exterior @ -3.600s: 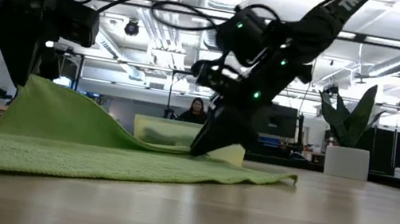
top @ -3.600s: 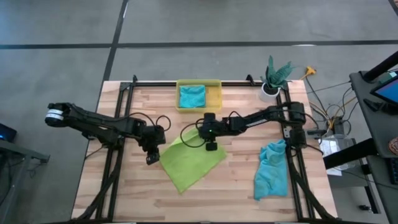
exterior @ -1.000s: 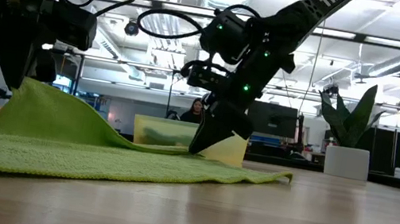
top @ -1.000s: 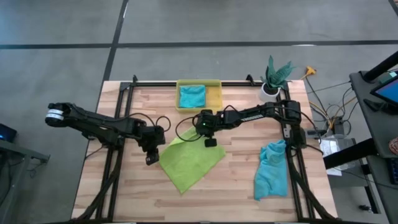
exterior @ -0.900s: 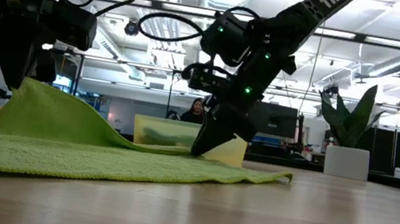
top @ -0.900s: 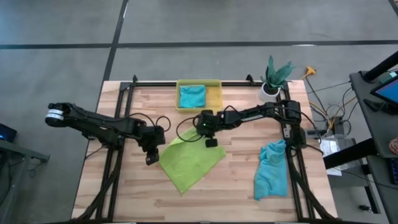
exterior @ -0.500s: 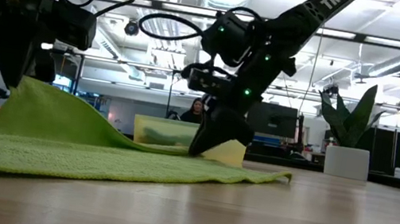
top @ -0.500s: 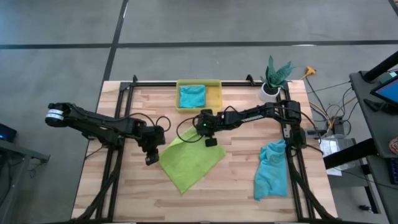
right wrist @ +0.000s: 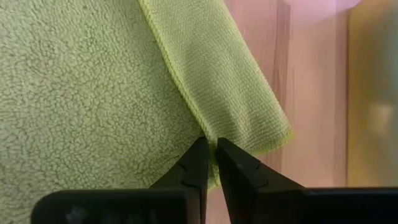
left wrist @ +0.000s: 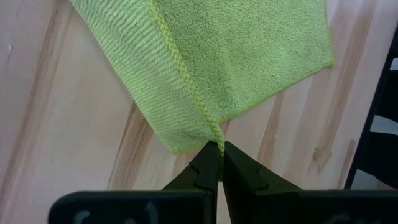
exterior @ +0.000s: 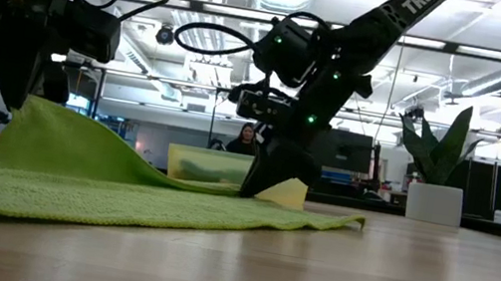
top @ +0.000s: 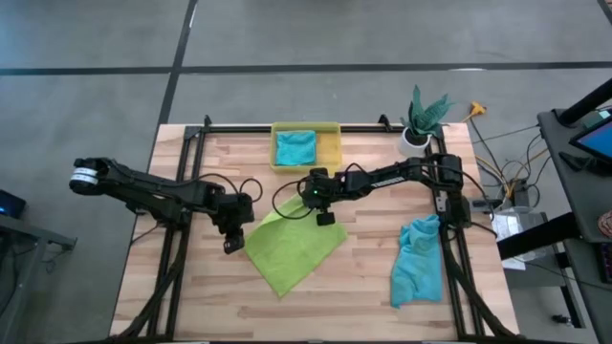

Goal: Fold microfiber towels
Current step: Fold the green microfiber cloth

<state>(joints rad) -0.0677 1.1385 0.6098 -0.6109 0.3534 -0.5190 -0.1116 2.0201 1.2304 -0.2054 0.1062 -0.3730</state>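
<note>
Nothing moved, lime towel point(top: 292, 247) pinched (seemingly) between hands

right gripper point(right wrist: 211, 149) fingers pinched together on lime green towel point(right wrist: 74, 93) edge, folded-over strip of towel running ahead of the tips, fuzzy towel face beside it, bare wooden table point(right wrist: 311, 74) on the other side

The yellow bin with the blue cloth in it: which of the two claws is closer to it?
Right. The right gripper sits just in front of the yellow bin, pinching the lime green towel; the left gripper holds the towel's other corner, farther off.
</note>
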